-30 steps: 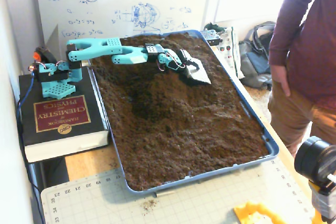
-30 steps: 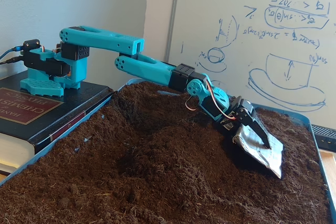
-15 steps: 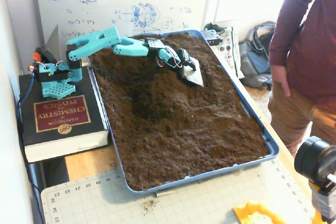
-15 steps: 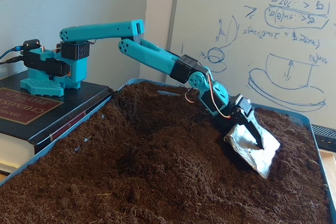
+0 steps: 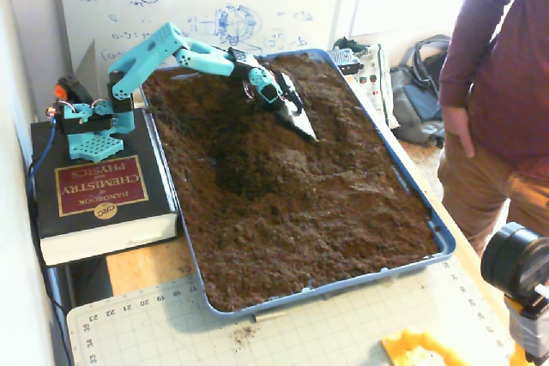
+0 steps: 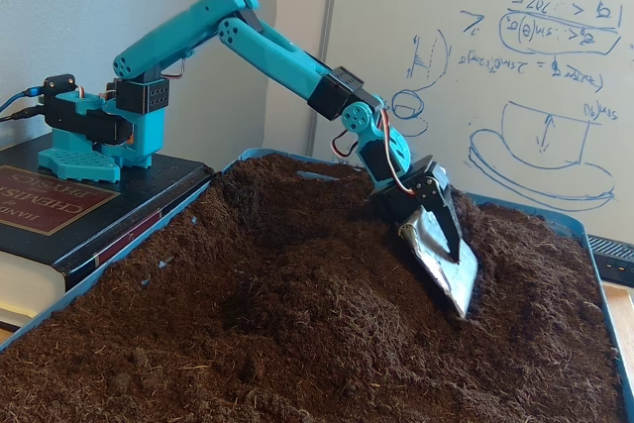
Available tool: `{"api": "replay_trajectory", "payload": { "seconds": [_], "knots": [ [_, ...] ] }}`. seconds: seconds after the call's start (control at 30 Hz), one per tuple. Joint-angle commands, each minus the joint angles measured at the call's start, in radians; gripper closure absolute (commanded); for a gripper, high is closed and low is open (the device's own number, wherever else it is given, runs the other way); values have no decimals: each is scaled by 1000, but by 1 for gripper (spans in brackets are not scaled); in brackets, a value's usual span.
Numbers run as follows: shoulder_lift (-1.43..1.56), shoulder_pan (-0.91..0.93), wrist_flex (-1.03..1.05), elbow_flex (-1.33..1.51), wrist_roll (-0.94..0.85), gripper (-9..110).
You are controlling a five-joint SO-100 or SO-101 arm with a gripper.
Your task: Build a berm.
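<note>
soil fills the blue tray (image 5: 446,250); the end effector (image 5: 302,126), clamped on a silver scoop blade (image 5: 305,129), digs into the far berm (image 5: 330,117). from the lower fixed view the scoop blade (image 6: 443,264) stands tilted, tip buried in the berm (image 6: 515,255); next, likely, pushing soil onto it.

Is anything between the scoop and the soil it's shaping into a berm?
Nothing visible. The scoop on the gripper points steeply down, its tip at the soil in the tray; no other object lies on the surface nearby.
</note>
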Motion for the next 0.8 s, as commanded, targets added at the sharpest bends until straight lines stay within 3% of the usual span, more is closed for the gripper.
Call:
{"api": "replay_trajectory", "payload": {
  "seconds": [0.0,0.57,0.77],
  "knots": [
    [95,-28,6,124,-2,101],
    [337,9,2,350,41,101],
    [541,3,0,336,245,101]
  ]
}}
